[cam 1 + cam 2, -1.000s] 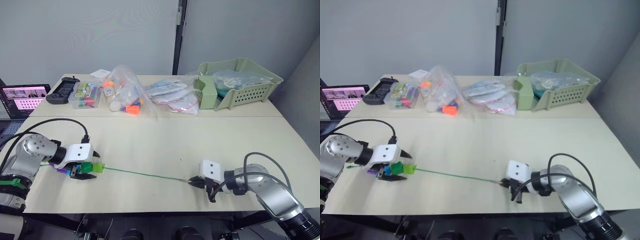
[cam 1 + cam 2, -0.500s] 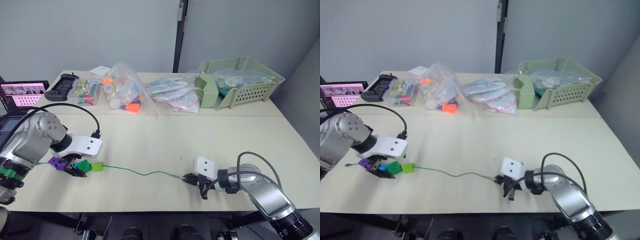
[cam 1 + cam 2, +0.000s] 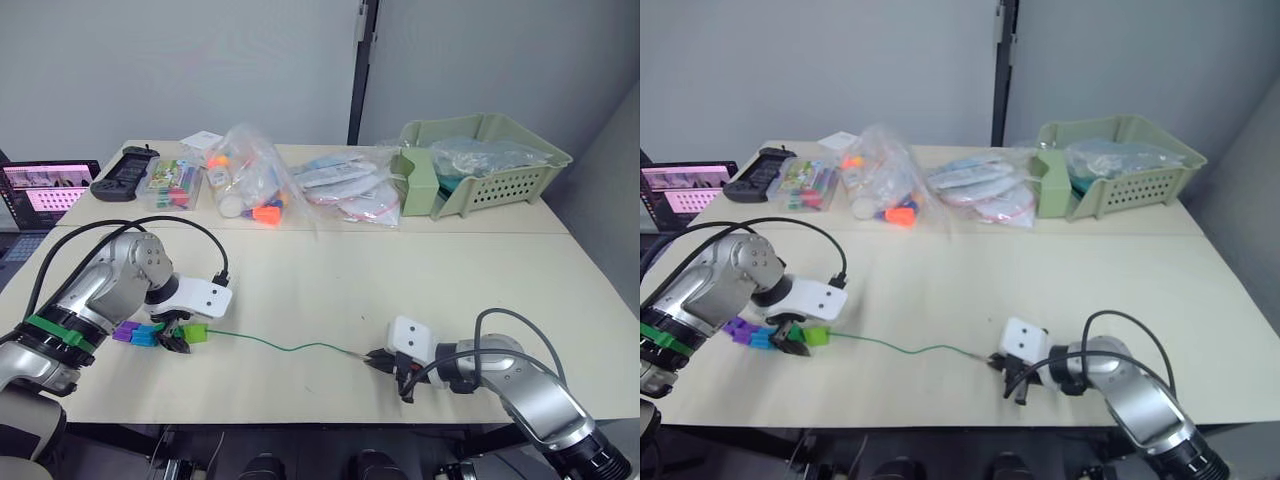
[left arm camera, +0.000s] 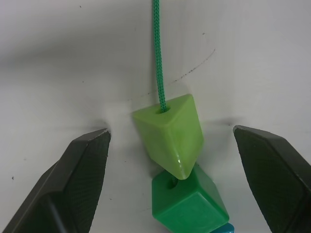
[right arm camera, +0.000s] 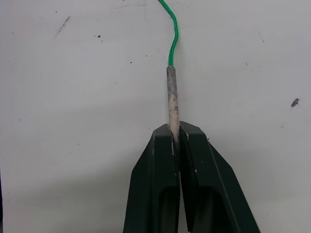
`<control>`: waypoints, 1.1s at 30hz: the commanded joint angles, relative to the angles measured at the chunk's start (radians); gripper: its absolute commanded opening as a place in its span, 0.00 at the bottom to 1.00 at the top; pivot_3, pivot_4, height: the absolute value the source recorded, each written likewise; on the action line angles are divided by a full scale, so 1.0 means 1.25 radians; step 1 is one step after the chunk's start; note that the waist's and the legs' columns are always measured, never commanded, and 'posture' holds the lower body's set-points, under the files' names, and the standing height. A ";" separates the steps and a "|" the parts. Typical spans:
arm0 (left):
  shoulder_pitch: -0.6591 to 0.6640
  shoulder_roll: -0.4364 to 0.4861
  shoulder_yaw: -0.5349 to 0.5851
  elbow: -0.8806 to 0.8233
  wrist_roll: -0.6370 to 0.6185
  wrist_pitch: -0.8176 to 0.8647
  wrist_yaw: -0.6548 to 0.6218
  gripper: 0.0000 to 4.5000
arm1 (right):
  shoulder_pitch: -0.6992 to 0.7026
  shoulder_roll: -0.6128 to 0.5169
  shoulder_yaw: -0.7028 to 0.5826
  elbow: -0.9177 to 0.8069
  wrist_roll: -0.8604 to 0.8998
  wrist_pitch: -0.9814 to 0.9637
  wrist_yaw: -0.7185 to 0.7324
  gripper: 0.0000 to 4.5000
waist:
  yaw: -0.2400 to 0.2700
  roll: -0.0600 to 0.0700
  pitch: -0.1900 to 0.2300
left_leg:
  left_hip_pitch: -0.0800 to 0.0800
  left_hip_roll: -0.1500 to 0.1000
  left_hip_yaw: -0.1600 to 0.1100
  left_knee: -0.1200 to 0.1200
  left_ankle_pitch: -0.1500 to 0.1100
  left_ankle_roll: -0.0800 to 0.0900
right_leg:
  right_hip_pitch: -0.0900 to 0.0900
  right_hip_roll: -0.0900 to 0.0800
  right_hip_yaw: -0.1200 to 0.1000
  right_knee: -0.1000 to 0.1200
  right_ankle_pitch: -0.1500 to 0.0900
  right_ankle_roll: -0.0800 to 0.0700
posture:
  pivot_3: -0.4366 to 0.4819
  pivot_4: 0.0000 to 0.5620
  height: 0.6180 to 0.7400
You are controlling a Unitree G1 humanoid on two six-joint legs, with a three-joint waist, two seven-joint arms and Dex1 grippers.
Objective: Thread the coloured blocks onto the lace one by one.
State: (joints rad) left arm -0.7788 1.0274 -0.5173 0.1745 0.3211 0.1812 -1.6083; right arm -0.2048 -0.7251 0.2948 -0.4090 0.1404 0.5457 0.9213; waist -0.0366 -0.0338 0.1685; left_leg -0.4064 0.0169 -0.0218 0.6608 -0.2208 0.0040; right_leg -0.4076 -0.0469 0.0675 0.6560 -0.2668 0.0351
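A pale table [image 3: 330,280] stood under a grey partition, its far side crowded with a green basket [image 3: 487,160], bagged toys [image 3: 250,180] and a black handheld device, its near half left bare. On that open stretch the lace [image 3: 285,347], a thin green cord, lay slack in a shallow curve between the two arms. The left gripper [image 4: 180,170] stood with its jaws spread wide, straddling but not touching the coloured blocks [image 3: 160,333], which sat strung in a short row at the cord's left end: purple, blue, dark green, then light green nearest the free cord. The right gripper [image 5: 174,141] was closed tight on the lace's stiff, pale tip [image 5: 171,97], near the front edge. All the blocks in view appeared to be threaded. The cord looked limp and would likely sag or kink unless held by the rigid tip; the blocks looked light, hard and smooth, best pinched on flat faces. Room was ample toward the middle, scant toward the front edge.
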 commanded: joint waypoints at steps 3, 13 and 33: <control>0.016 0.001 -0.001 -0.035 0.008 0.043 -0.005 0.82 | 0.004 -0.010 -0.008 -0.014 0.003 0.012 0.000 0.00 | 0.000 0.000 0.000 | 0.000 0.000 0.000 0.000 0.000 0.000 | 0.000 0.000 0.000 0.000 0.000 0.000 | 0.48 0.27 1.00; 0.056 0.001 -0.006 -0.064 0.014 0.076 -0.005 0.29 | -0.003 -0.013 -0.010 -0.010 0.004 0.012 0.005 0.00 | 0.000 0.000 0.000 | 0.001 0.000 0.000 0.000 0.000 0.000 | 0.001 0.000 0.001 0.000 0.000 0.000 | 0.48 0.27 1.00; 0.081 -0.017 0.025 -0.057 0.037 0.072 -0.001 0.29 | 0.076 -0.187 -0.222 0.191 -0.013 -0.102 0.022 0.00 | 0.005 0.003 -0.002 | 0.003 0.000 0.001 0.000 0.000 0.000 | 0.003 0.000 0.002 0.001 0.000 0.000 | 0.48 0.27 1.00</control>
State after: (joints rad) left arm -0.7029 1.0110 -0.4694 0.0971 0.3569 0.2666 -1.5996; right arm -0.1138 -0.9434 0.0398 -0.1864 0.1400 0.4222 0.9561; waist -0.0308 -0.0301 0.1664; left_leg -0.4026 0.0163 -0.0201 0.6611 -0.2208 0.0040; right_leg -0.4042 -0.0471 0.0698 0.6566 -0.2669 0.0350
